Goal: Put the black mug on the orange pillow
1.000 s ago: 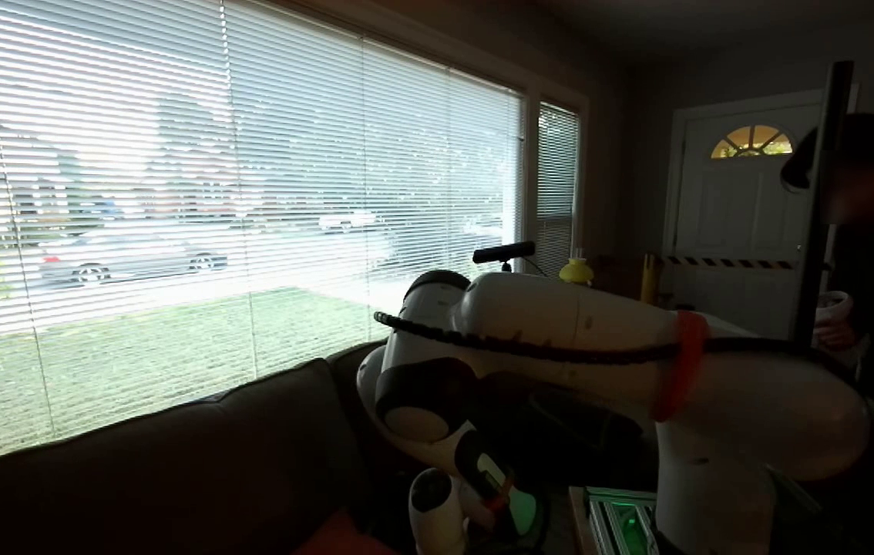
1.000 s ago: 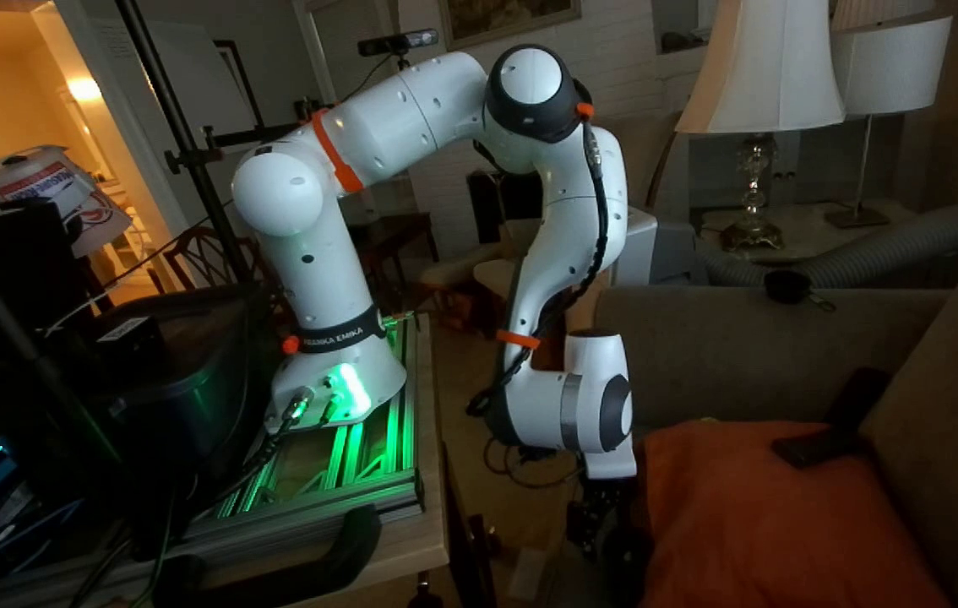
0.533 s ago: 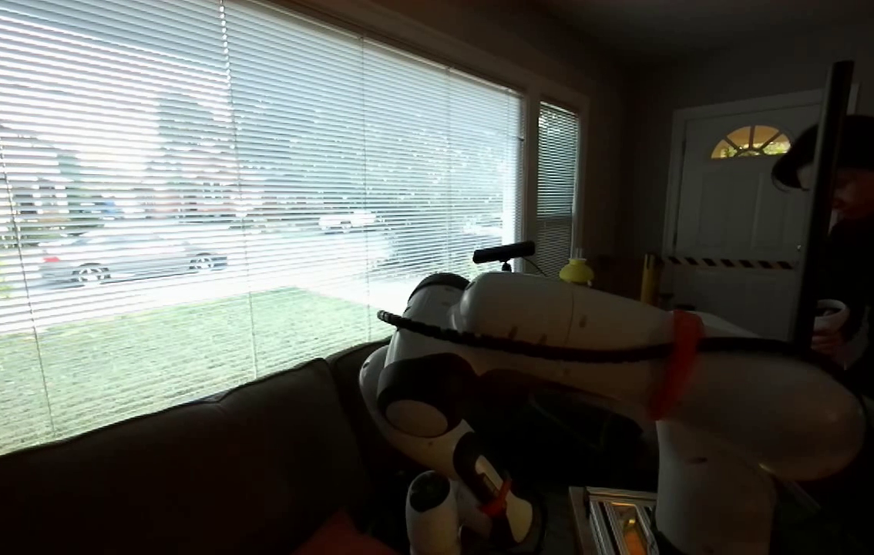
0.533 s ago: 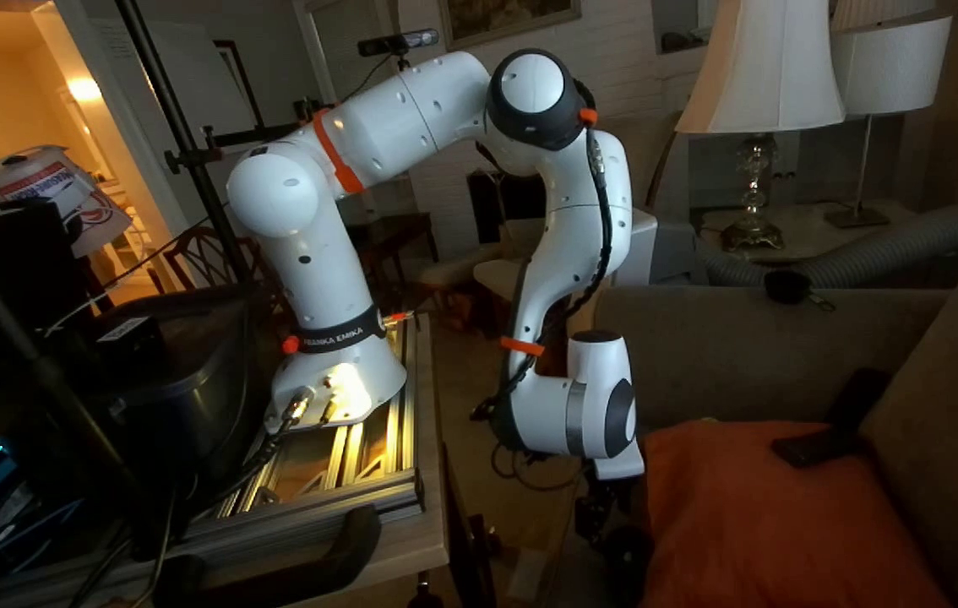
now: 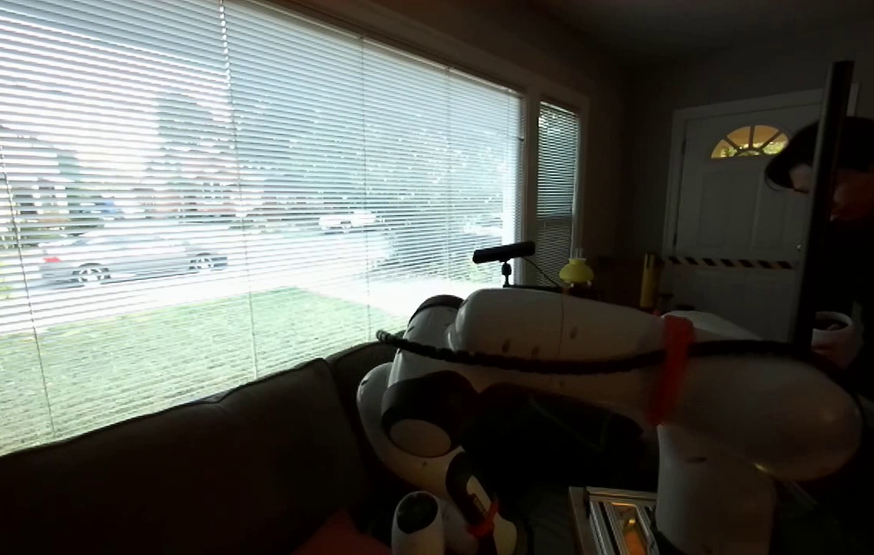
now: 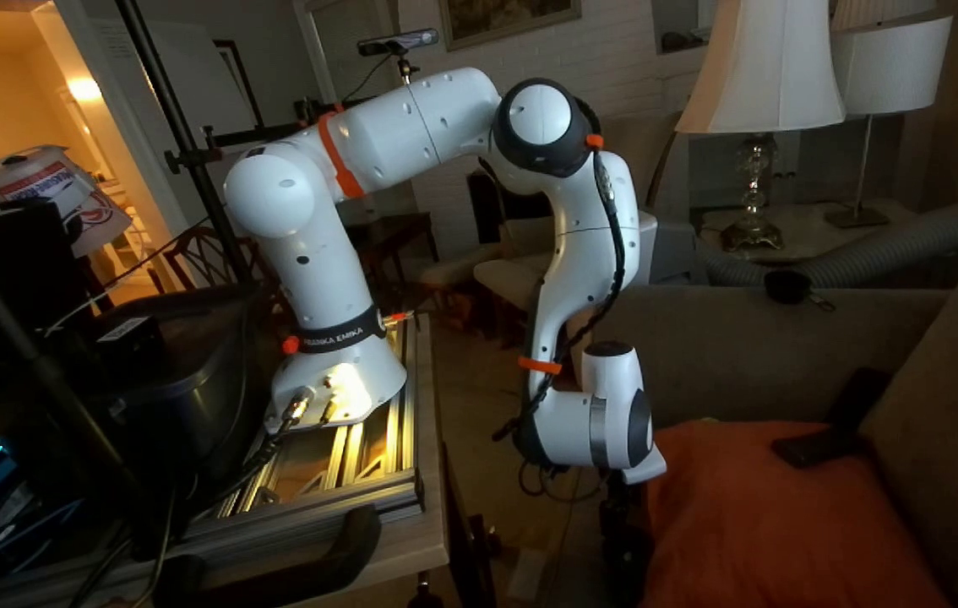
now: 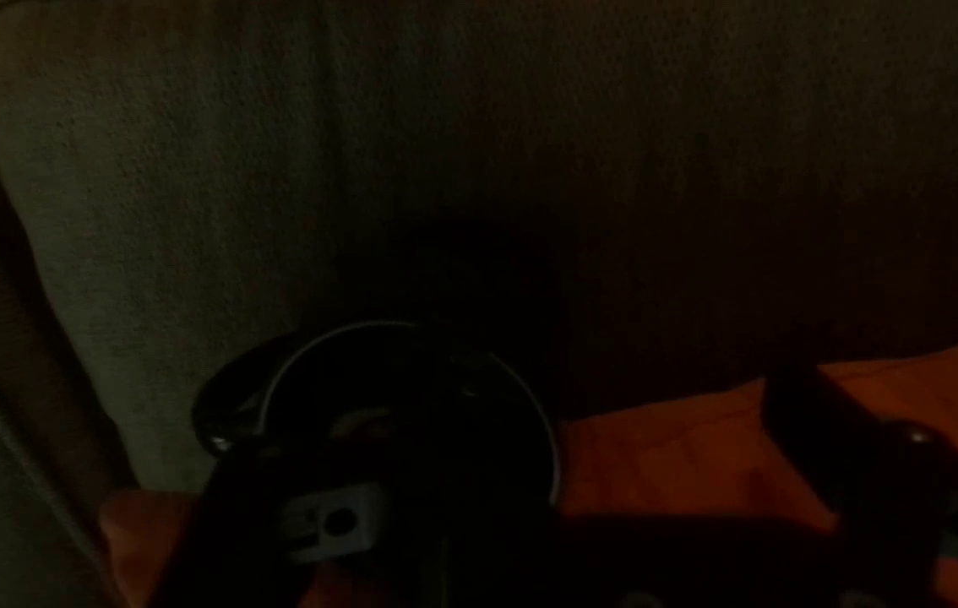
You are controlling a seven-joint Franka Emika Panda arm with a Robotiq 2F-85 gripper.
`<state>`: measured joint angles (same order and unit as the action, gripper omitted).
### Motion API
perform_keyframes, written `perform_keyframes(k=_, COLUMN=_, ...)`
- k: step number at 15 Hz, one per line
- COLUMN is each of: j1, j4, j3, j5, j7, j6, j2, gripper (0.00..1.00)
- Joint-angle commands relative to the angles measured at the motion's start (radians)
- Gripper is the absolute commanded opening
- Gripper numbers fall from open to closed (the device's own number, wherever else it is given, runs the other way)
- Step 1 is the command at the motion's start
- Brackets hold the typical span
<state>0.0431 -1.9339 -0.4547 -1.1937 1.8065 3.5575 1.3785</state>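
The black mug (image 7: 530, 473) is in the lower middle of the wrist view, its opening facing up and its handle to the left. In an exterior view it is a dark shape (image 6: 627, 557) below my gripper, beside the pillow's near side. The orange pillow (image 7: 665, 456) lies right of the mug in the wrist view. It shows large in an exterior view (image 6: 766, 515) and as a sliver (image 5: 341, 537). My gripper (image 7: 623, 371) is open. Its left finger overlaps the mug; I cannot tell whether it is inside. Its right finger is over the pillow.
The sofa (image 6: 749, 355) surrounds the pillow, with its backrest (image 5: 175, 462) under the window. A dark flat object (image 6: 817, 445) lies on the pillow. A small black item (image 6: 787, 287) rests on the sofa arm. The table (image 6: 411, 540) carries the arm's base. A person (image 5: 868, 254) stands behind.
The arm has lowered and shifted toward the sofa and pillow, bringing the gripper down to the mug. The base light has turned from green to yellow-white. The pillow has not moved.
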Motion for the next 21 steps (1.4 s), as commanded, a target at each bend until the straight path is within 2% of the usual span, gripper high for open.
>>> perform_keyframes(k=1, j1=-0.029, j4=0.081, j3=0.023, j5=-0.029, j7=-0.033, j6=-0.002, j2=0.058, gripper=0.72)
perform_keyframes(k=2, j1=-0.03, j4=0.088, j3=0.025, j5=-0.03, j7=-0.042, j6=-0.005, j2=0.063, gripper=0.71)
perform_keyframes(k=3, j1=-0.03, j4=0.093, j3=0.027, j5=-0.029, j7=-0.048, j6=-0.006, j2=0.068, gripper=0.64)
perform_keyframes(k=7, j1=-0.029, j4=0.099, j3=0.027, j5=-0.025, j7=-0.068, j6=-0.009, j2=0.077, gripper=0.31)
perform_keyframes(k=10, j1=-0.022, j4=0.09, j3=0.02, j5=-0.017, j7=-0.076, j6=-0.028, j2=0.075, gripper=0.09)
perform_keyframes(k=11, j1=-0.128, j4=0.009, j3=0.123, j5=0.073, j7=-0.276, j6=-0.156, j2=-0.014, gripper=0.02)
perform_keyframes(k=12, j1=-0.036, j4=0.023, j3=0.039, j5=-0.024, j7=-0.089, j6=-0.11, j2=0.006, gripper=0.0)
perform_keyframes(k=16, j1=-0.069, j4=-0.132, j3=0.079, j5=-0.053, j7=-0.081, j6=-0.27, j2=-0.158, gripper=0.02)
perform_keyframes(k=21, j1=-0.115, j4=-0.231, j3=0.11, j5=-0.012, j7=-0.121, j6=-0.379, j2=-0.31, gripper=0.02)
